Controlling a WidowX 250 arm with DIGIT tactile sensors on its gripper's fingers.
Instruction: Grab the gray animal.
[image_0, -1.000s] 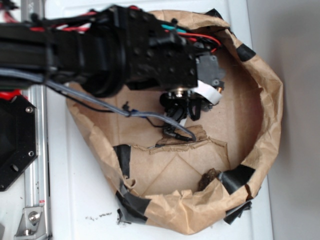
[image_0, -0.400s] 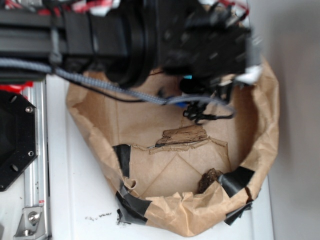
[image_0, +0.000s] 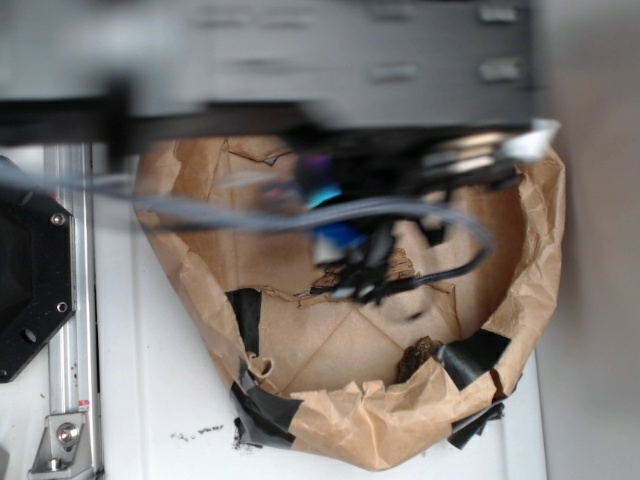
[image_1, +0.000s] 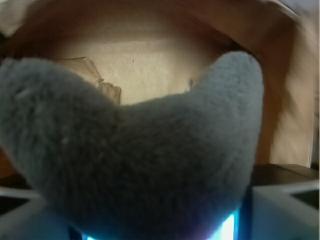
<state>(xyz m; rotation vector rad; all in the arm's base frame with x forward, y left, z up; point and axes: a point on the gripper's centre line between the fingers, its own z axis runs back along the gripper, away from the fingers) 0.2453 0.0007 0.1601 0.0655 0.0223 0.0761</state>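
Note:
The gray animal (image_1: 135, 150) fills most of the wrist view as soft dark-gray plush, with two rounded lobes pointing up, pressed right against the camera. My gripper (image_1: 155, 222) is shut on its lower part; the fingers (image_1: 280, 210) show as pale blocks at either side. In the exterior view the arm is a large blurred dark mass across the top, and the gripper (image_0: 362, 272) hangs over the middle of the brown paper nest (image_0: 545, 230). The plush is hidden by the arm there.
The paper nest has a crumpled rim patched with black tape (image_0: 478, 352). A brown bark piece (image_0: 418, 357) lies at its front right, and a torn cardboard scrap (image_0: 402, 265) near the middle. A metal rail (image_0: 70, 330) and black mount (image_0: 28, 270) stand left.
The arm has risen toward the exterior camera and swung across the top, now large and blurred. The gripper is still roughly over the nest's middle.

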